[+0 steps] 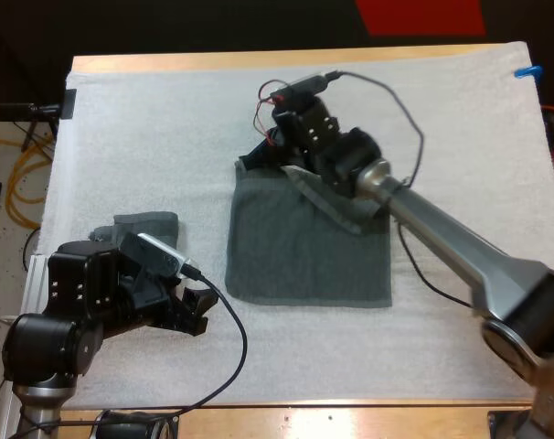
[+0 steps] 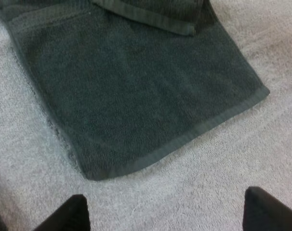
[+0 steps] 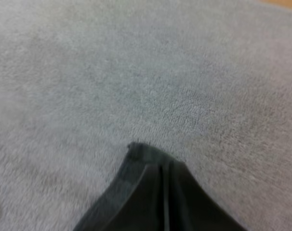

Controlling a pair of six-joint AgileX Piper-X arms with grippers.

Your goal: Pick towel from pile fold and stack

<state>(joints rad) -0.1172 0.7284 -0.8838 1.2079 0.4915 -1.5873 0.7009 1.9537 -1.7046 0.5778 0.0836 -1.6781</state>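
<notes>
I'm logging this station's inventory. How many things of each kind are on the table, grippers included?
Towels: 2 (spread towel, bunched towel beside the left arm)
Grippers: 2 (left gripper, right gripper at the spread towel's far corner)
Mats: 1 (white mat)
Total: 5

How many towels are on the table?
2. A big towel lies spread on the mat, its far corner held in the right jaws. A small bunched towel sits beside the left arm, which may hide more.
</notes>
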